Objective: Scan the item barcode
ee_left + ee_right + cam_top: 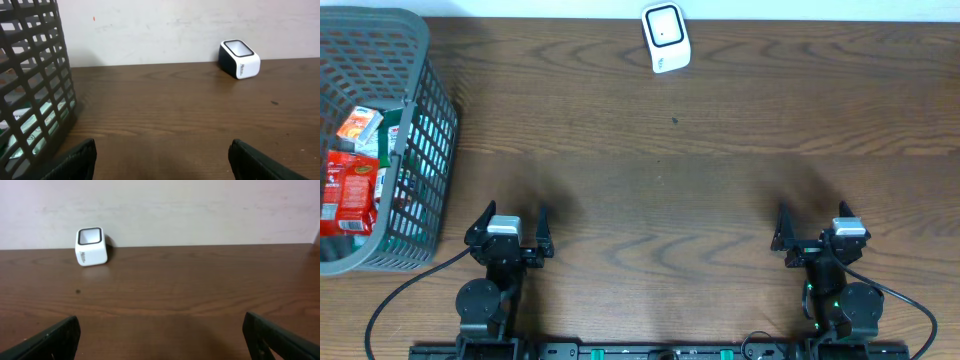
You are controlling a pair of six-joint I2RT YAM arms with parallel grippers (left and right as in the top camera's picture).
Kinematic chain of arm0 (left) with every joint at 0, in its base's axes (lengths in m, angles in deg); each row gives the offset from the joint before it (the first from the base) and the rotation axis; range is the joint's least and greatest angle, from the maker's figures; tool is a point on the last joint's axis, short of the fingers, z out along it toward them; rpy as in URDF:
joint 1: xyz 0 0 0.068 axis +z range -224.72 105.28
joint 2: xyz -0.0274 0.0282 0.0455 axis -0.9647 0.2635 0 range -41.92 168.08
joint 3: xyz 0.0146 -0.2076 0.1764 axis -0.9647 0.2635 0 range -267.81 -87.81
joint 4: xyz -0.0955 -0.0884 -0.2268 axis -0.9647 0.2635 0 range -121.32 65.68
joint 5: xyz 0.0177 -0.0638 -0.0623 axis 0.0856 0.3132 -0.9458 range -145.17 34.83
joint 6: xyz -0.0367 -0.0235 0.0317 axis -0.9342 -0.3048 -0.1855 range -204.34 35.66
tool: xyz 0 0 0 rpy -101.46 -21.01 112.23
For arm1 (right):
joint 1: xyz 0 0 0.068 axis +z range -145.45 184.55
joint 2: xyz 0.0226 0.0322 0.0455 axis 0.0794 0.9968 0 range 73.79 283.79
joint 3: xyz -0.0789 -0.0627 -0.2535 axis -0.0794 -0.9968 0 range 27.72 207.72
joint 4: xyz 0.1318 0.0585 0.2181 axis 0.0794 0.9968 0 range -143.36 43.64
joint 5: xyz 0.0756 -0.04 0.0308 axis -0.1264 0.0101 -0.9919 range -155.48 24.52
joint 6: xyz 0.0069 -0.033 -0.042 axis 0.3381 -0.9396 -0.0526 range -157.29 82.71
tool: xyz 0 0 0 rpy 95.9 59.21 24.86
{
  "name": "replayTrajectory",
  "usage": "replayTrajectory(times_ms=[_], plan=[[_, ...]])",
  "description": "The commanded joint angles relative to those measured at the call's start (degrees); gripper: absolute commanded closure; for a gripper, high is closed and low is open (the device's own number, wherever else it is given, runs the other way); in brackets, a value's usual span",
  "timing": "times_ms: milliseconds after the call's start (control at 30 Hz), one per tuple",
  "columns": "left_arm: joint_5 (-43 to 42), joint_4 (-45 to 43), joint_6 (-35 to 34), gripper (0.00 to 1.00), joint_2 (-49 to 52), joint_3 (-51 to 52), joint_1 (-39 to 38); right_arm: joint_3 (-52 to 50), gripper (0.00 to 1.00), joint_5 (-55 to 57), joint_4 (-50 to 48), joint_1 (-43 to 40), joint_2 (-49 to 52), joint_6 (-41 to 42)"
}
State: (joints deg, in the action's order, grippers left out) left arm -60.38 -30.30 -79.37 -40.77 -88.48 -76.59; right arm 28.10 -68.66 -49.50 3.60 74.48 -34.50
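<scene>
One table (670, 200) of dark wood carries one grey mesh basket (435, 130), one white scanner (666, 37) and two claws. The packets in the basket cannot be counted exactly: from overhead a red packet (348, 190) and an orange-and-white packet (360, 124) show clearly, with green edges of others between them and the basket's wall. The basket stands at the far left corner, well apart from the scanner, which sits at the far edge near the middle, close to the pale wall (160, 30). From overhead the scanner is a rounded oblong whose long axis runs roughly away from the robot, leaning a little to the left at its far end. Its dark-framed window faces upward, and both wrist views show the window on the sloping top with a line of print on the side below it. The red packet lies flat in the basket, its long side running roughly toward and away from the robot. The orange-and-white one lies beyond it, turned at an angle. The left claw (515, 215) sits at the near edge, just right of the basket, jaws spread wide with bare table between them. Its dark fingers (75, 160) show at the bottom corners of its own view, holding and touching nothing. The right claw (812, 220) sits at the near edge on the other side, gaping as wide or wider, also empty. Both point toward the far edge.
</scene>
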Motion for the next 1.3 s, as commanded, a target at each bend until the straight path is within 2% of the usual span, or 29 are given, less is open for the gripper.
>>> replayTrajectory(times_ms=[0,900,967,1133,1267], plan=[[-1.4,2.54,0.79,0.15,0.2,0.44,0.24,-0.09,0.01,0.11,0.22,-0.72,0.07,-0.07],[-3.61,0.76,0.09,0.15,0.2,0.39,0.24,-0.09,0.01,0.11,0.22,-0.72,0.07,-0.04],[-8.2,-0.61,-2.56,0.15,0.2,-0.07,0.24,-0.09,0.01,0.11,0.22,-0.72,0.07,-0.04],[-9.49,3.21,-12.31,0.15,0.22,-3.43,0.24,-0.09,0.01,0.11,0.22,-0.72,0.07,-0.04],[-12.87,9.05,-14.36,0.15,0.31,-9.49,0.24,-0.09,0.01,0.11,0.22,-0.72,0.07,-0.04]])
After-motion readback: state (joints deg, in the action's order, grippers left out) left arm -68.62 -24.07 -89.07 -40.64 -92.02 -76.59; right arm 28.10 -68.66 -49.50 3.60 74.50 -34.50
